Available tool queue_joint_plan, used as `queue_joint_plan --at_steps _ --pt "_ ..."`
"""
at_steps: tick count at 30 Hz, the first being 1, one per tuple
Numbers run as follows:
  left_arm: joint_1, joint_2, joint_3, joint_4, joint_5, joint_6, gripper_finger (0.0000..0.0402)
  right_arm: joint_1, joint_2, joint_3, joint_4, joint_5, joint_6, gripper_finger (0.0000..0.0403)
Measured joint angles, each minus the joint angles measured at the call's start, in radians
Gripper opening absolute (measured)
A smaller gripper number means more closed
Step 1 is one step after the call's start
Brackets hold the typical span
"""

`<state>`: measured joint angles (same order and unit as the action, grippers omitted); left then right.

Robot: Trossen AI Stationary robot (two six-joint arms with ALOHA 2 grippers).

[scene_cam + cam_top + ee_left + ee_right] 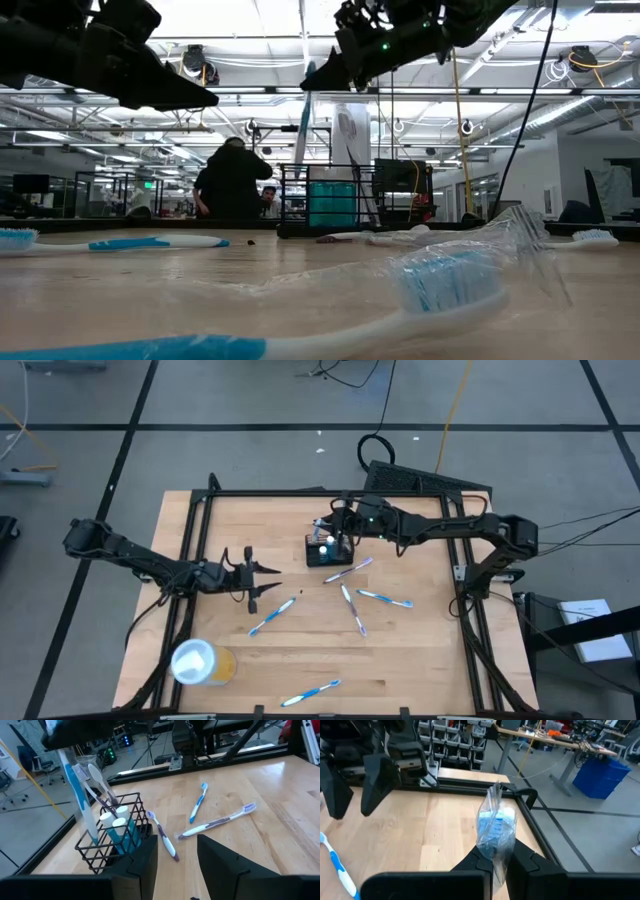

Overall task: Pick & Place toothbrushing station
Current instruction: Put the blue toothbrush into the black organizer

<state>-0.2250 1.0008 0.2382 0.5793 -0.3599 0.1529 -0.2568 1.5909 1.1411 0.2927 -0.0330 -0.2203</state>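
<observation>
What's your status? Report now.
Right gripper shut on wrapped toothbrush, above the toothbrushing station. Left gripper open, empty. Loose toothbrushes nearby.

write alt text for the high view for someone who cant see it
Seen from above, the right gripper, shut on a wrapped toothbrush, hangs over the black wire toothbrushing station near the wooden table's far edge. The left gripper hovers, fingers apart and empty, at the table's left. Five blue and purple toothbrushes lie scattered, and a yellow cup with a white lid lies near the left front corner.
</observation>
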Motion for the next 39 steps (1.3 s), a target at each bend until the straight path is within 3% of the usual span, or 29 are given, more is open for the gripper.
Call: queue_joint_plan --at_steps 11,23,39 --pt "0.003 0.0 0.0 0.001 0.0 0.001 0.0143 -0.018 0.069 0.008 0.005 -0.061 0.018 0.001" --pt "0.003 0.0 0.0 0.001 0.0 0.0 0.0143 -0.018 0.207 0.164 -0.124 -0.078 0.0 0.001" --pt "0.003 0.0 0.0 0.0 0.0 -0.004 0.0143 -0.023 0.229 0.165 -0.159 -0.1 0.025 0.0014"
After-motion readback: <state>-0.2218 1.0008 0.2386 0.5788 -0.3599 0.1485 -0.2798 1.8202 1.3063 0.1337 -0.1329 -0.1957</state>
